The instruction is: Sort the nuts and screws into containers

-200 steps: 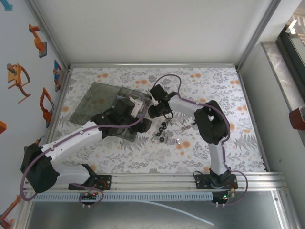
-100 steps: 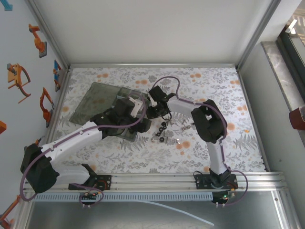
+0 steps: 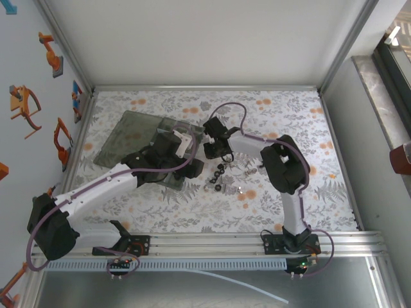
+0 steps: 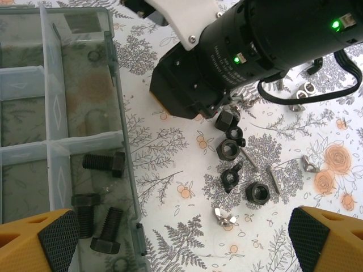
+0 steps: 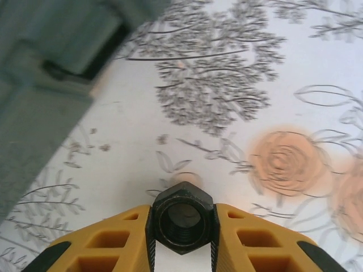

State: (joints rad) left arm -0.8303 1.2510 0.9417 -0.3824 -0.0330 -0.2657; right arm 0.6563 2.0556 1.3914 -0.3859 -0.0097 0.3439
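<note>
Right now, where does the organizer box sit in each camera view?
Top external: organizer box left of centre, lid lying open.
Left wrist: along the left edge, screws in its near compartment.
Right wrist: blurred grey mass, upper left.
Shared landmark: right gripper, pinching a nut, just beside the box.

The bench is covered by a white cloth printed with grey foliage and orange roses. At 12 o'clock a plain white panel rises behind it, framed by slanting aluminium posts. At 9 o'clock a pale wall carries orange stickers. An aluminium rail edges the bench at 6 o'clock, with dull grey sheet metal below it. At 3 o'clock runs a mottled stone sill, with a window beyond it at 2 o'clock. The light is soft and even.
</note>
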